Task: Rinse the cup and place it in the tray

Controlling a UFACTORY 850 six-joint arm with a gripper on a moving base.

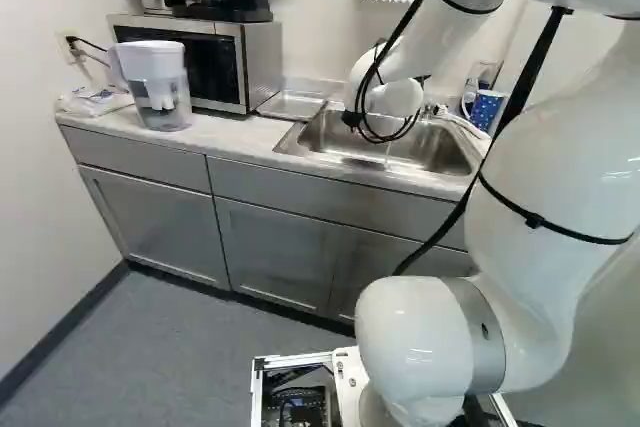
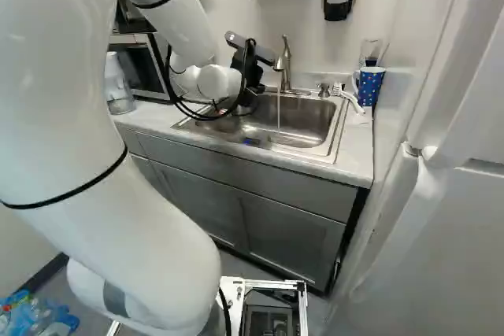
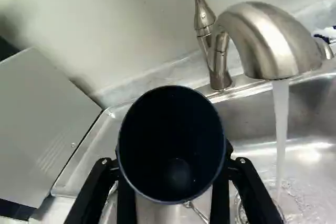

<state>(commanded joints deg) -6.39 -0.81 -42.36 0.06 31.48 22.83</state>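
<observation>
The claw [image 2: 250, 76] grips the dark cup [image 3: 169, 145], its 2 fingers against opposite sides and the cup's open mouth facing the wrist camera. It is over the sink [image 2: 303, 127], at the end nearer the microwave [image 1: 215, 59]. Beside the claw, the faucet [image 3: 270, 40] pours a stream of water [image 3: 281, 124] that falls apart from the cup. On the claw's other side, between sink and microwave, the tray [image 1: 290, 105] lies on the bench [image 1: 225, 134]. Well apart from the claw, across the sink, stands a blue dotted mug [image 2: 368, 84].
</observation>
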